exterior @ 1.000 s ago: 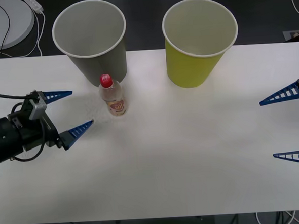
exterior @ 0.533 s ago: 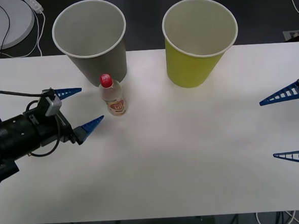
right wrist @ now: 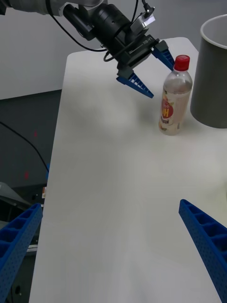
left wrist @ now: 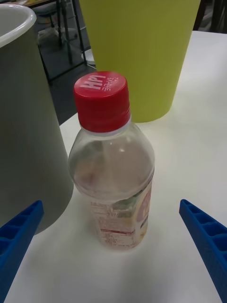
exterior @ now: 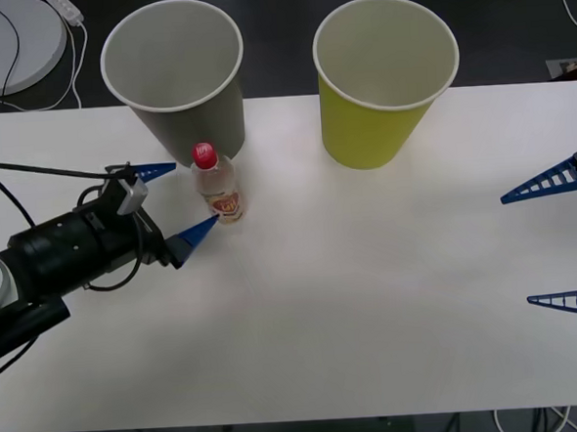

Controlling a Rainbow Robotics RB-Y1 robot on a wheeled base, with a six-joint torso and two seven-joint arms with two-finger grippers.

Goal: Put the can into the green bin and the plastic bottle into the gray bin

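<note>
The plastic bottle [exterior: 217, 187] [right wrist: 174, 95] [left wrist: 114, 165], clear with a red cap, stands upright on the white table just in front of the gray bin [exterior: 176, 74] [left wrist: 23, 123]. My left gripper [exterior: 186, 198] is open, its blue fingertips just left of the bottle on either side, not touching it. The green bin [exterior: 383, 77] [left wrist: 139, 47] stands upright to the right of the gray one. My right gripper [exterior: 554, 239] hangs open at the table's right edge. The can is out of view.
A round white disc [exterior: 8, 42] with cables lies on the floor beyond the table's far left corner. The white table [exterior: 371, 289] stretches wide between the two arms.
My left gripper has moved right toward the bottle, its open fingertips now reaching the bottle's sides. The right arm, bottle and bins have not moved.
</note>
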